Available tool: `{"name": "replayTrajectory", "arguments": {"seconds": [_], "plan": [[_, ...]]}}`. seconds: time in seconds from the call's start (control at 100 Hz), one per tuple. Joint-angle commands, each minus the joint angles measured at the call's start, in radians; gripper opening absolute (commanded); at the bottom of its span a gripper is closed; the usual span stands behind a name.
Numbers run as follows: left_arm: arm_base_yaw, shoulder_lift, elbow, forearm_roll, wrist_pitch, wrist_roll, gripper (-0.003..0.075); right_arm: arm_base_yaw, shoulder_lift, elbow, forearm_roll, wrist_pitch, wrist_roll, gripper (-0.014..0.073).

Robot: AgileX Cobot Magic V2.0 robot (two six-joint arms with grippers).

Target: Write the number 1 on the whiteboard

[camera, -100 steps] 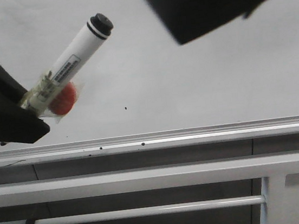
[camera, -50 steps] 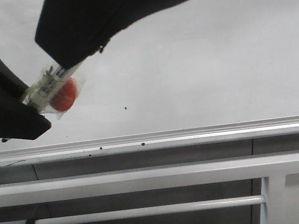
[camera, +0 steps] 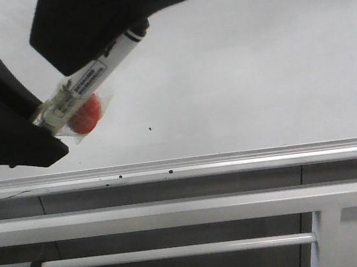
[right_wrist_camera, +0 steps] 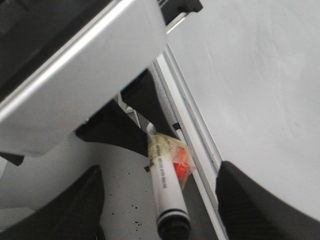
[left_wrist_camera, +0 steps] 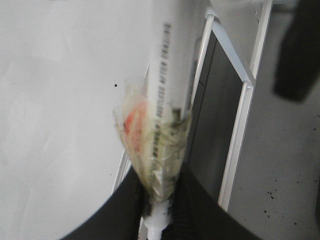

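The whiteboard (camera: 255, 65) fills the upper front view, pale grey, with a silver rail (camera: 234, 161) along its lower edge. No number 1 is in view on it. My left gripper (camera: 39, 123) is shut on the tail of a white marker (camera: 90, 76), which has clear tape and a red blob (camera: 85, 115) wrapped round its lower body. The same grip shows in the left wrist view, left gripper (left_wrist_camera: 159, 200) on marker (left_wrist_camera: 170, 75). My right gripper (right_wrist_camera: 160, 200) is open, its dark fingers wide apart on either side of the marker's black cap (right_wrist_camera: 174, 227).
A few small black specks (camera: 150, 129) mark the board and rail. Below the rail run a white frame bar (camera: 175, 213) and a thinner white rod (camera: 180, 252). A speckled grey floor (right_wrist_camera: 125, 200) lies beneath.
My right gripper has swept in from the upper right and now covers the marker's cap end. The left gripper and marker have shifted slightly to the right.
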Motion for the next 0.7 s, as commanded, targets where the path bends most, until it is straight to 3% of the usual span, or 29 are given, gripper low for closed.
{"name": "replayTrajectory", "arguments": {"seconds": [0.0, 0.49, 0.56, 0.69], "plan": [[-0.008, -0.02, -0.033, 0.012, -0.055, -0.009, -0.002, 0.001, -0.02, -0.036, 0.001, -0.054, -0.012, 0.0437], [-0.008, -0.02, -0.064, 0.037, -0.068, -0.009, -0.002, 0.001, -0.02, -0.036, 0.001, -0.054, -0.012, 0.043], [-0.008, -0.02, -0.064, 0.035, -0.067, -0.009, -0.002, 0.001, -0.02, -0.036, 0.001, -0.054, -0.012, 0.0354], [-0.008, -0.02, -0.064, 0.035, -0.067, -0.009, -0.002, 0.001, -0.02, -0.036, 0.001, -0.054, -0.01, 0.0046]]}}
